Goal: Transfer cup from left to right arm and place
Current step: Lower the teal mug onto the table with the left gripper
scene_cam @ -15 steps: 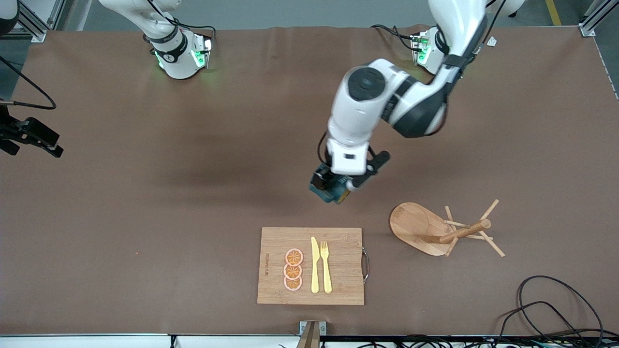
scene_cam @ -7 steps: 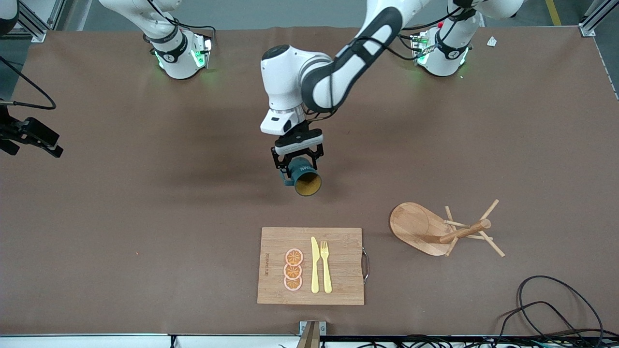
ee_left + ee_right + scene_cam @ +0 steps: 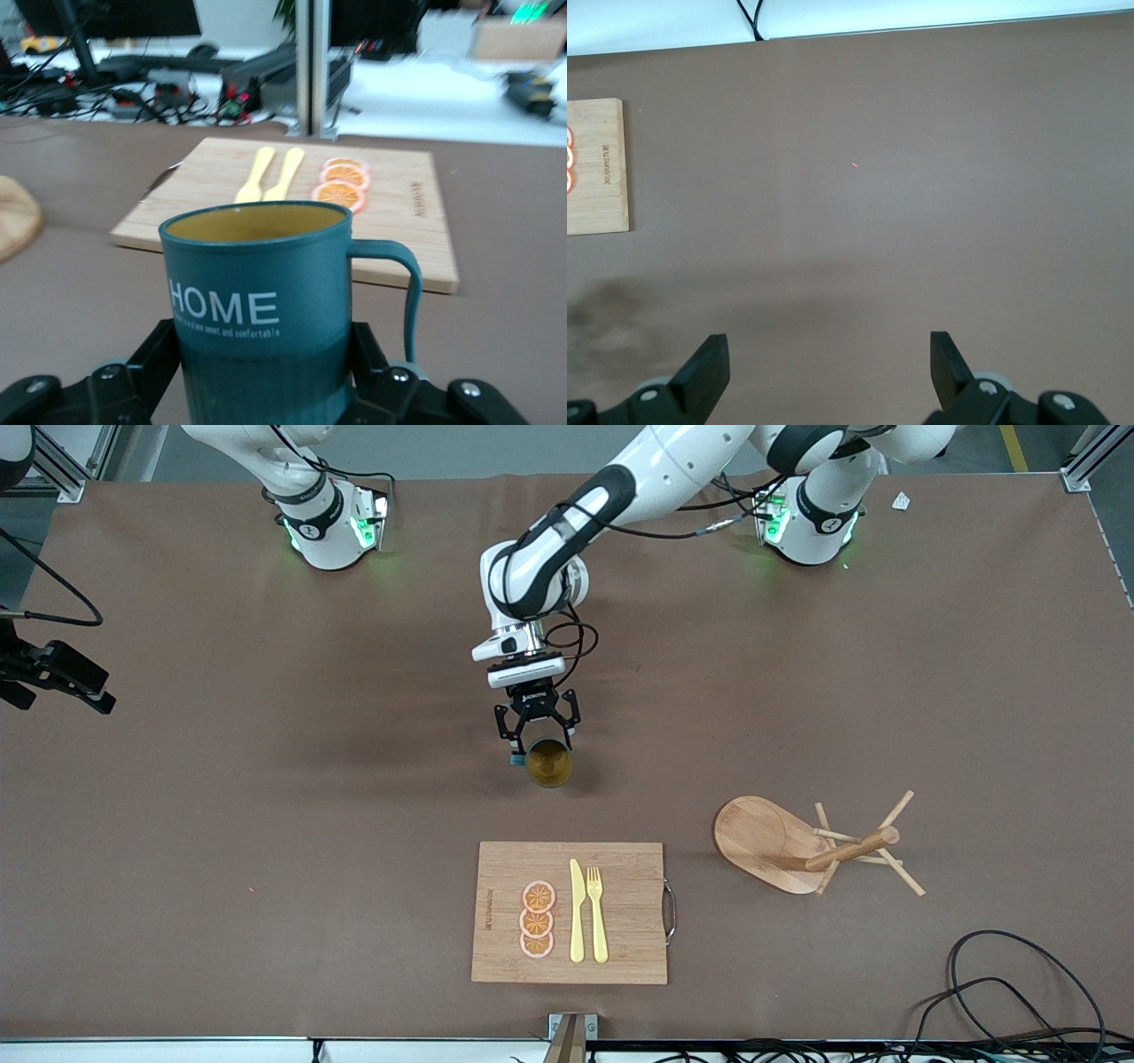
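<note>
Teal cup (image 3: 549,764) sits clamped in the left end effector (image 3: 536,735) above mid-table; hold it level with its handle clear so the open, waiting right end effector (image 3: 828,367) can grip.

Brown-covered table (image 3: 266,824) with aluminium frame posts (image 3: 1088,460) on grey floor (image 3: 532,447).

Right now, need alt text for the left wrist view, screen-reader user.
The left hand grips an upright dark teal cup with white "HOME" lettering, a tan inside and a handle to one side. Past it on the brown table lies a wooden cutting board with a yellow knife and fork and orange slices.
</note>
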